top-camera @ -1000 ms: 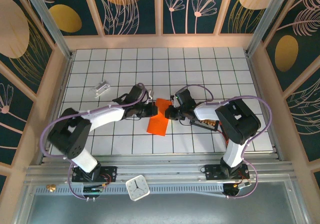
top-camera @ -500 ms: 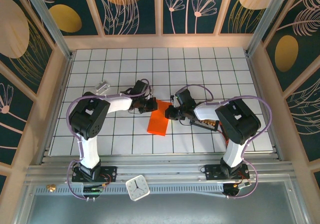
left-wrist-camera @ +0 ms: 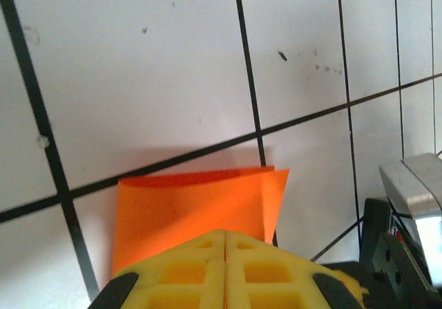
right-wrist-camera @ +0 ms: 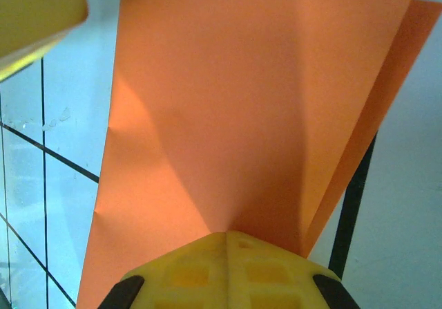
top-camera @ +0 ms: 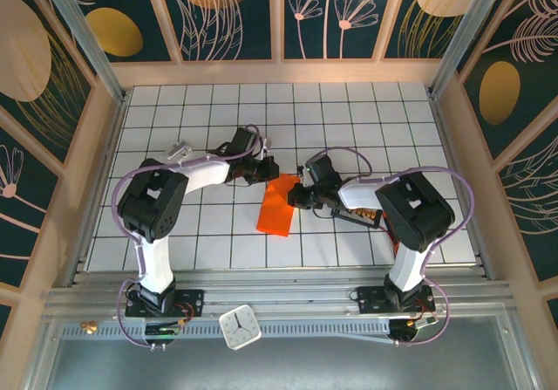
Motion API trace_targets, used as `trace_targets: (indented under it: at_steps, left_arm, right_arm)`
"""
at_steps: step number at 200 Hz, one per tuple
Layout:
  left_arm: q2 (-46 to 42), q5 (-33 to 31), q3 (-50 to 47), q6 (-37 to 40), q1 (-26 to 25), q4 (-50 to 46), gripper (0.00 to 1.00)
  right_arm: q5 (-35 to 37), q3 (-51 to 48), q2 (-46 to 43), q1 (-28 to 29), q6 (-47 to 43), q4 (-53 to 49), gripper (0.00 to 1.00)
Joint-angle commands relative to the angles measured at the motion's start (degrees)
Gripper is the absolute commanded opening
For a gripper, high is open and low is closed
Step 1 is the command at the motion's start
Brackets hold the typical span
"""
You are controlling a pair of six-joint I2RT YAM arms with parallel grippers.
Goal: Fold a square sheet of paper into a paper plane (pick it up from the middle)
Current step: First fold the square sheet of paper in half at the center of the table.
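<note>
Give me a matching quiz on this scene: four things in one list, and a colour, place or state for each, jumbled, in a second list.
Things:
1. orange paper
2. silvery block
3. clock
4. right gripper

Descriptions:
A. white, square, with dark hands
B. shut on the paper's edge
C. bright orange, folded
D. lying apart, left of the paper

Pairs: 1-C, 2-D, 3-A, 4-B

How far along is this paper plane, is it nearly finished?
Not nearly. Done: the orange paper is folded over into a narrower, doubled strip, with two layers showing at its edge. In hand: the right fingers are closed on it near its far end. Left: no pointed nose or wings have been folded yet.
</note>
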Motion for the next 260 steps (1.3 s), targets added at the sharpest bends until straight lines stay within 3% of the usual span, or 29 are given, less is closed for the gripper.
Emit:
trace_targets:
  at_steps: [1,71,107,144,202,260]
  left_arm:
    - [4.04,-1.8,2.06,1.72,0.33,-2.68,0.08]
    - [5.71,-5.99,3.08,3.3,1.99,-3.97,0.08]
    - [0.42,-4.42,3.25,2.03,1.99,-3.88,0.14]
    - [-4.45,-2.32,-2.43,-0.5,-1.16,-1.96,0.18]
    - [-1.39,-5.19,-5.45,0.89,-1.73,-2.74,0.09]
    - [-0.42,-9.47,-7.51,3.3,0.29,-3.54,0.09]
  right_arm:
    - [7.1,-3.1,3.32,-0.93,-1.45,-10.46,0.0]
    - [7.36,-4.39,2.44,-0.89,-1.19,-10.58,0.0]
    - [7.54,-4.68,2.01,-0.97,-1.08,-10.6,0.0]
    - [7.71,-4.56,2.03,-0.97,-1.1,-10.78,0.0]
    - [7.54,-4.34,2.41,-1.12,-1.41,-10.53,0.0]
    - [7.63,-4.56,2.43,-1.15,-1.66,-10.87,0.0]
